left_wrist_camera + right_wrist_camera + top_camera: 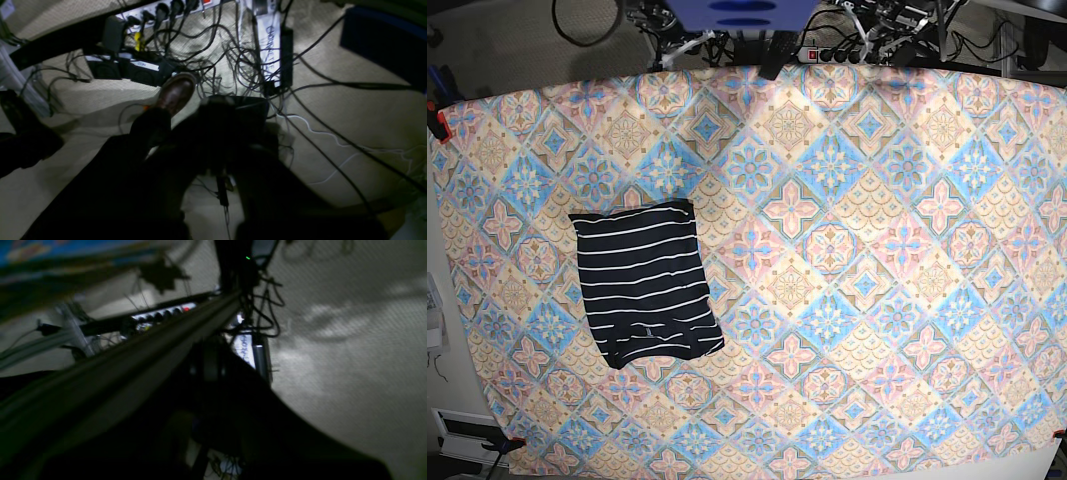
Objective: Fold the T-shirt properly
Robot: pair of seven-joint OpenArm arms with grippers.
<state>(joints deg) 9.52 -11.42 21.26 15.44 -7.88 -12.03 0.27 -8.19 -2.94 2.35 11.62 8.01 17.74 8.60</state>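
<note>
The T-shirt [645, 283] lies folded into a compact rectangle, left on the counter [877, 250]; so both my grippers hang pressed together, empty, off the counter's far edge.

One T-shirt [645, 283], one tablecloth [877, 250], one brown shoe [176, 92], one power strip [166, 8]

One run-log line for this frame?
T-shirt: folded rectangle, flat on tablecloth | arms: off table | both jaws: shut, empty
</note>
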